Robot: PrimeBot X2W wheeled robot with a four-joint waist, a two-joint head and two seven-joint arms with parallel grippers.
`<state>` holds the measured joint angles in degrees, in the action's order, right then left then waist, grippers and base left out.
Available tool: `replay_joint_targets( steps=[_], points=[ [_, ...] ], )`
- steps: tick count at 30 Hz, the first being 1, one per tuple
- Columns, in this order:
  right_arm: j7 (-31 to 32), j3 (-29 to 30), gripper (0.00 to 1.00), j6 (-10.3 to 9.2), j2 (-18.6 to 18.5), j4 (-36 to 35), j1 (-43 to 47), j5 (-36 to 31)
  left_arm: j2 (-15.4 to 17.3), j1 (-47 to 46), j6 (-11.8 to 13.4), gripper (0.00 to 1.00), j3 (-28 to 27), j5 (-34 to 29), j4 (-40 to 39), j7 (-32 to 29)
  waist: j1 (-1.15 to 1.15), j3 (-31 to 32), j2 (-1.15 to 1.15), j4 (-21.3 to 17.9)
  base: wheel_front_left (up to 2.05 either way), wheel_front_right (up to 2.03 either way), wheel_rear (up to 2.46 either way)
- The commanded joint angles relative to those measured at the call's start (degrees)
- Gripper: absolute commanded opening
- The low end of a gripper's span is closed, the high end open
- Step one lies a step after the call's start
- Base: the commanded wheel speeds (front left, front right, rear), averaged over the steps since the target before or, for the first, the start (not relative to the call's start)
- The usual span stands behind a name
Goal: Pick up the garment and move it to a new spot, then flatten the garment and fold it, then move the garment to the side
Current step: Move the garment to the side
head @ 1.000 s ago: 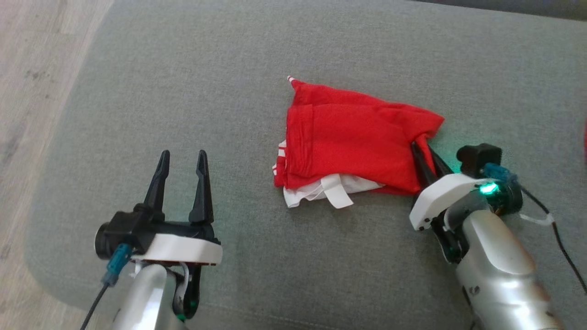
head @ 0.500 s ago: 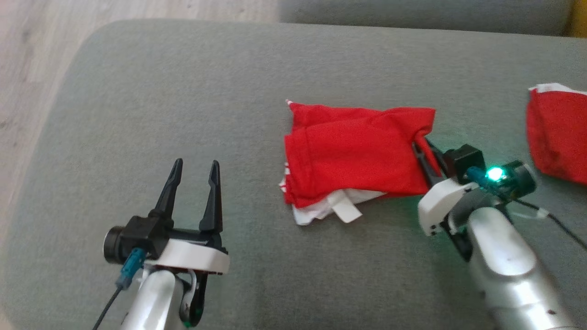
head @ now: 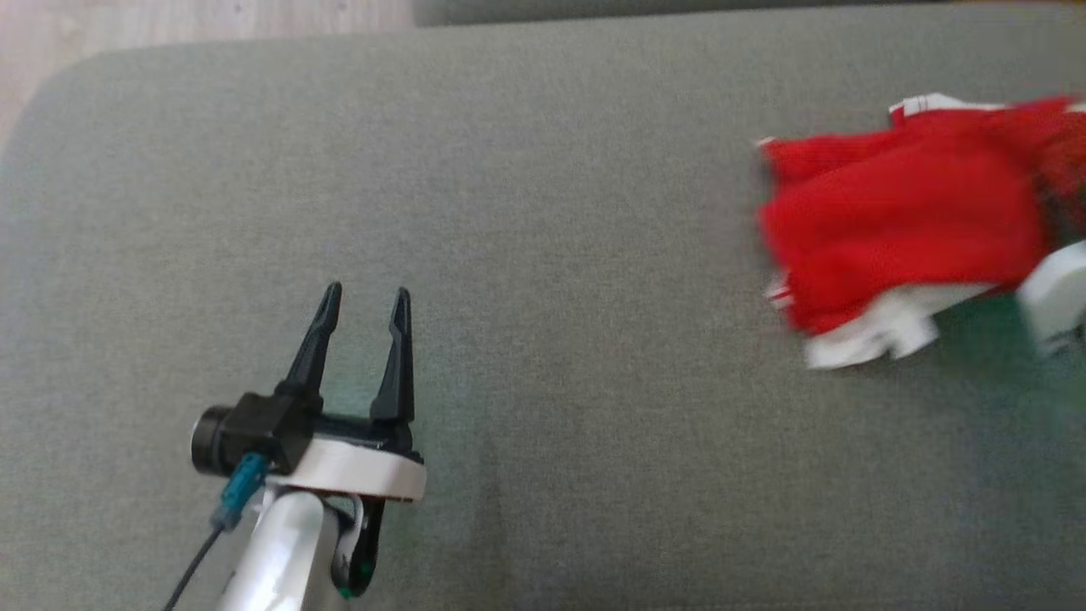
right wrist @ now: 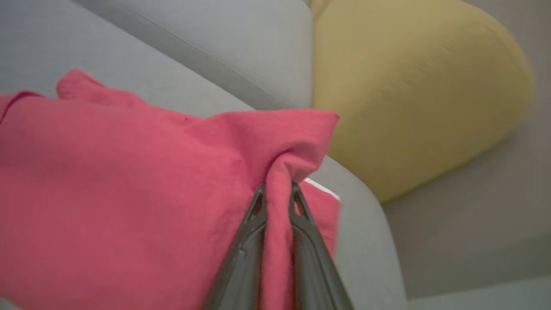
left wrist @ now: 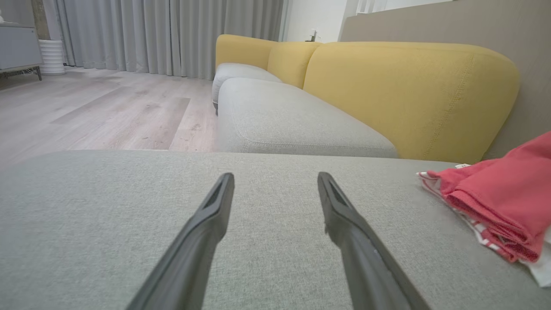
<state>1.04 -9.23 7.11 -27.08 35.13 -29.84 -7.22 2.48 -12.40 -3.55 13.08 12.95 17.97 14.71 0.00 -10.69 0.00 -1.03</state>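
Red garment (head: 891, 221), folded into a rough block with white trim (head: 874, 327) along its near edge, was over the far right of the grey seat (head: 543, 170) in my head view; that part of the picture was blurred. Right gripper (right wrist: 277, 188) was clamped on it: in the right wrist view I saw a ridge of red cloth pinched between the two fingertips, with the rest of the fabric spreading to the left of that view. The held edge was lifted clear of the seat. In the left wrist view the garment's stacked layers were moving over the seat at the right edge. Left gripper (head: 366, 291) stood with its fingers spread and nothing between them, low over the seat at lower left in the head view, well apart from the garment. A yellow backrest (left wrist: 409, 94) ran behind the seat. Pale wood floor (left wrist: 107, 112) and grey curtains (left wrist: 172, 34) showed beyond it in the left wrist view.
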Motion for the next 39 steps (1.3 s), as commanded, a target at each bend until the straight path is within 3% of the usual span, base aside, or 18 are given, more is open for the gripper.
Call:
replay_joint_targets(
  steps=[1,11,16,24,25,26,33,39],
  points=[
    [0.45,2.39,0.00,0.37,-3.15,-1.92,-2.81,-0.53,0.40,-2.83,-0.20,1.00,-1.63,-0.70,-2.38,0.29,0.00,-2.54,0.00,-0.80,0.00,0.00,0.00],
    [2.26,15.10,0.00,0.37,-5.22,-1.08,-5.98,-5.45,0.40,-5.36,-1.04,1.00,-3.99,-0.81,-3.26,0.29,0.00,-9.28,0.00,0.09,0.00,0.00,0.00],
    [3.74,21.97,0.00,0.37,-3.99,-2.22,-6.73,-9.02,0.40,-6.25,-1.27,1.00,-4.30,-0.46,-3.72,0.29,0.00,-11.70,0.00,0.78,0.00,0.00,0.00],
    [4.78,26.69,0.00,0.37,-1.17,-4.04,-6.36,-11.36,0.40,-6.63,-1.41,1.00,-3.64,-0.28,-3.49,0.29,0.00,-12.61,0.00,0.94,0.00,0.00,0.00],
    [4.86,27.40,0.78,0.37,-0.77,-4.43,-6.28,-11.80,0.40,-6.65,-1.39,1.00,-3.58,-0.25,-3.40,0.29,0.00,-12.50,0.00,0.90,0.00,0.00,0.00],
    [5.17,28.05,1.00,0.37,-0.26,-4.64,-6.12,-12.14,0.40,-6.65,-1.36,1.00,-3.50,-0.22,-3.28,0.29,0.00,-12.28,0.00,0.85,0.00,0.00,0.00],
    [4.20,28.44,1.00,0.37,2.98,-8.48,-5.01,-13.16,0.40,-6.12,-1.09,1.00,-3.68,-0.05,-2.65,0.29,0.00,-8.87,0.00,0.75,0.00,0.00,0.00],
    [1.57,25.72,1.00,0.37,9.52,-14.60,-4.80,-11.46,0.40,-4.36,-0.32,1.00,-3.74,0.77,-2.74,0.29,0.00,-3.38,0.00,0.98,0.00,0.00,0.00]
  ],
)
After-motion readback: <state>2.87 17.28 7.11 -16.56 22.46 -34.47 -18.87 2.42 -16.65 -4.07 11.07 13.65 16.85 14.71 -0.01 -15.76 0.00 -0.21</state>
